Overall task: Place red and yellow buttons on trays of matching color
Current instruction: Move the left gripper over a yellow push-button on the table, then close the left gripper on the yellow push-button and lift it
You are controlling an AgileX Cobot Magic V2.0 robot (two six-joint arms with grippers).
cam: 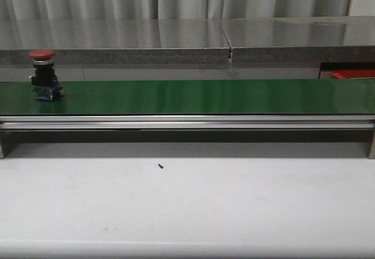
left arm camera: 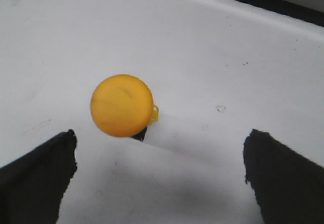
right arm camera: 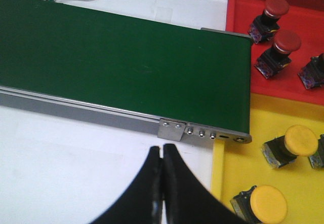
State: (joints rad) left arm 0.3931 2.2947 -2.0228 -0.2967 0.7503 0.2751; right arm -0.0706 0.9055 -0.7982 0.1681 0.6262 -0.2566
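A red button [cam: 43, 73] is carried upright at the far left of the green belt [cam: 199, 96], while the red tray [right arm camera: 283, 46] and yellow tray [right arm camera: 243, 168] at its right end are already crowded. A yellow button [left arm camera: 122, 105] stands on the white table between the wide-open fingers of the left gripper [left arm camera: 159, 176]; it could be tipped if closed on off-centre. With the right gripper [right arm camera: 162, 183] shut and empty, the red button could be missed as it arrives.

No legible text — no labels

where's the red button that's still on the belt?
Front view: the red button stands upright at the far left end of the green conveyor belt, alone, with no claw near it.
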